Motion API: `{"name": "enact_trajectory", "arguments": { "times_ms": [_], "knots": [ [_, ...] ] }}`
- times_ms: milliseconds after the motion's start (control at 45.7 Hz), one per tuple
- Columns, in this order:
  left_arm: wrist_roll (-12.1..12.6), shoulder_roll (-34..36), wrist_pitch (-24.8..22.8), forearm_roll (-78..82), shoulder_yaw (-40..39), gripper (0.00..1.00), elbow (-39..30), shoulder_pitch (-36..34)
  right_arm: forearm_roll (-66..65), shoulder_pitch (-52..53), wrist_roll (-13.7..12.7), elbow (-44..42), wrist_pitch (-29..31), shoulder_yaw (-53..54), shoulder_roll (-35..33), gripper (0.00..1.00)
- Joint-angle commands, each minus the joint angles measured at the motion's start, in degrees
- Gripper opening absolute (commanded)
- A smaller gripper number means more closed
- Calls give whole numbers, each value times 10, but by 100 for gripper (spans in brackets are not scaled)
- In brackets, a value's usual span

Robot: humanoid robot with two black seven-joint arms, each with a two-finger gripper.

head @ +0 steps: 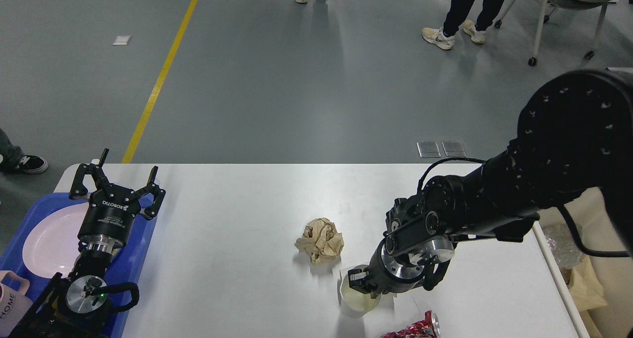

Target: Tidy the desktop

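Near right on desktop (237, 229): right gripper (357, 284) clamps white paper cup (357, 298); crumpled brown paper (320, 240) just left. Far left, left gripper (116, 178) spread wide above blue tray (133, 261).

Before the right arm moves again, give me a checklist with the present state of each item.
1. Right gripper has the paper cup: ok, jaws closed on its rim.
2. Cup clear of the desktop: cannot tell; its shadow lies right beneath it.
3. Cup clear of the crumpled brown paper: ok, a gap shows between them.
4. Crushed red can out of the way: ok, it lies nearer the front edge, apart from the cup.
5. Left gripper free: ok, jaws open and holding nothing, above the blue tray.
6. Drop-off place for the cup: cannot tell from this view.
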Motion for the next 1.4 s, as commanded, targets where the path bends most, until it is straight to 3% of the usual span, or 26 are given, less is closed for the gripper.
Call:
{"name": "enact_trajectory", "arguments": {
  "times_ms": [0,263,657,1007,1116,1379],
  "knots": [
    [0,0,0,0,0,97,0,-1,15,49,1,12,63,7,-23,0],
    [1,0,0,0,0,97,0,0,35,154,0,20,194,5,-81,0],
    [0,0,-1,0,0,97,0,0,57,411,1,81,324,-99,-177,0],
    [0,1,0,0,0,97,0,0,57,405,1,77,309,-170,-204,0],
    [0,0,0,0,0,97,0,0,57,394,1,59,280,-233,-223,0],
    [0,0,0,0,0,97,0,0,49,266,1,-38,176,-352,-359,0]
  ]
}}
